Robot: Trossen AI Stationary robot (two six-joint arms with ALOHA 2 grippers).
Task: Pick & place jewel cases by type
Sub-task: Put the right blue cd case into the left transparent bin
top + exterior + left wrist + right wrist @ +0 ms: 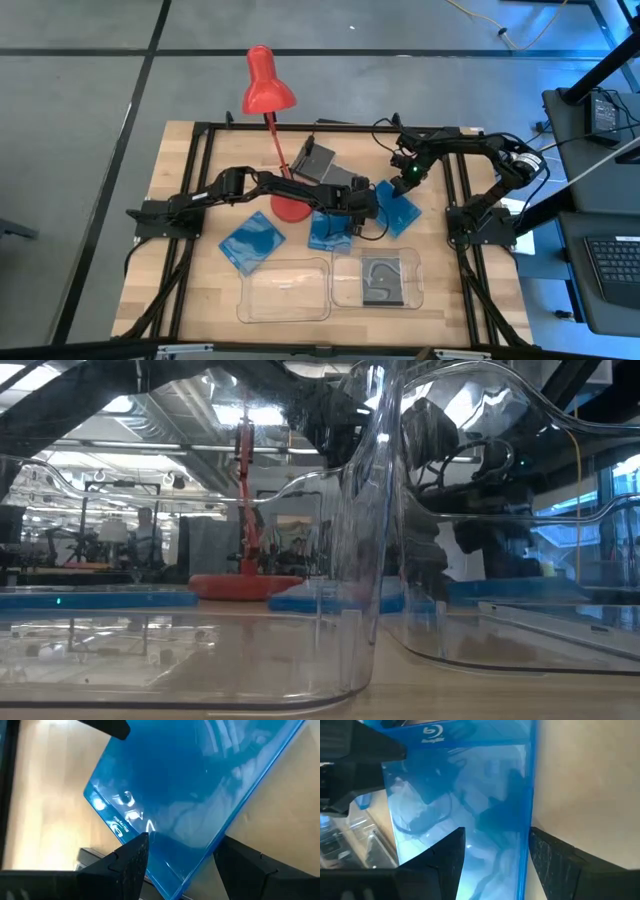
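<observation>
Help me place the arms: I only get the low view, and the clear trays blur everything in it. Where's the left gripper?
Observer: The left gripper is low over the blue case nearest the right arm, fingers open on either side of its edge.
Operator: And the right one?
Observer: The right gripper is open over the blue case nearest the right arm.
Operator: Is anything in a tray?
Observer: One dark case lies in the right-hand clear tray.
</observation>
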